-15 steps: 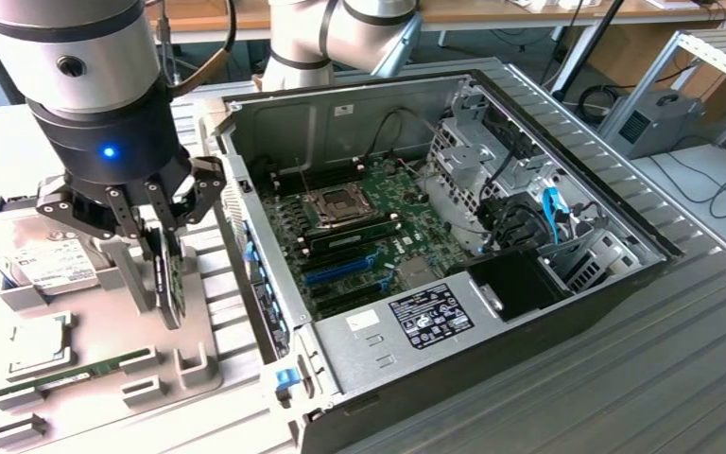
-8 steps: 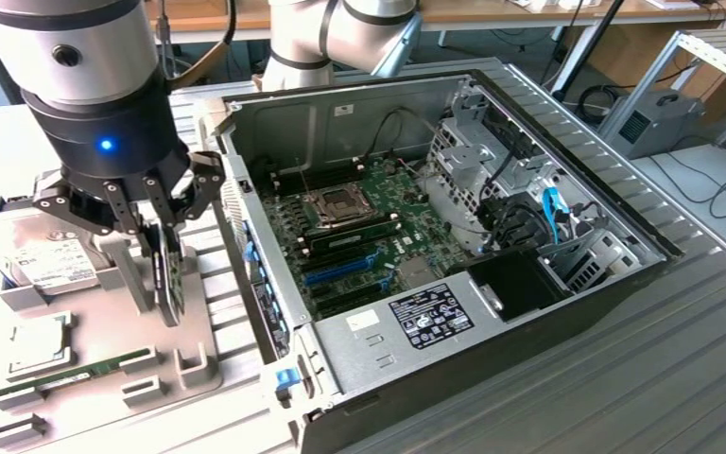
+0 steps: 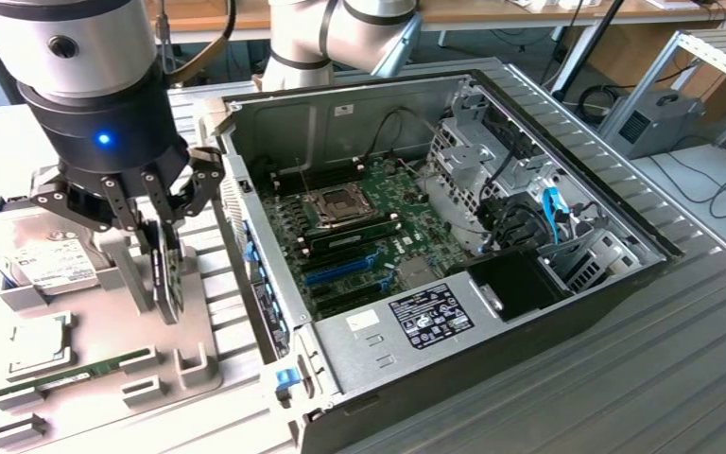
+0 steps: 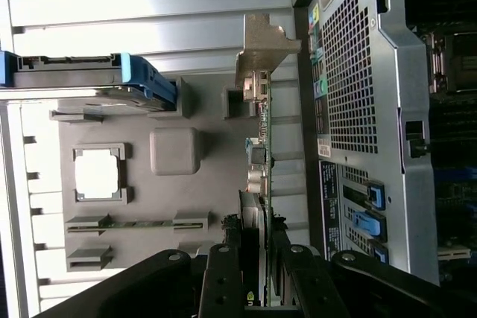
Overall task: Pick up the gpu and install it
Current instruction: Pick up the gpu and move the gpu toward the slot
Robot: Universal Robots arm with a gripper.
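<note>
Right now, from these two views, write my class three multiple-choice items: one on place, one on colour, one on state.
1. Relative to the computer case, the gpu stands: A inside it; B beside it, on the exterior view's left, in the gray holder; C on top of it.
2. The light above the gripper glows: A red; B green; C blue.
3. The gpu is: A lying flat; B standing on edge; C broken apart.
Key: B, it sits in the holder outside the case; C, a blue dot shows; B, its thin edge points up between the gripper's fingers.
</note>
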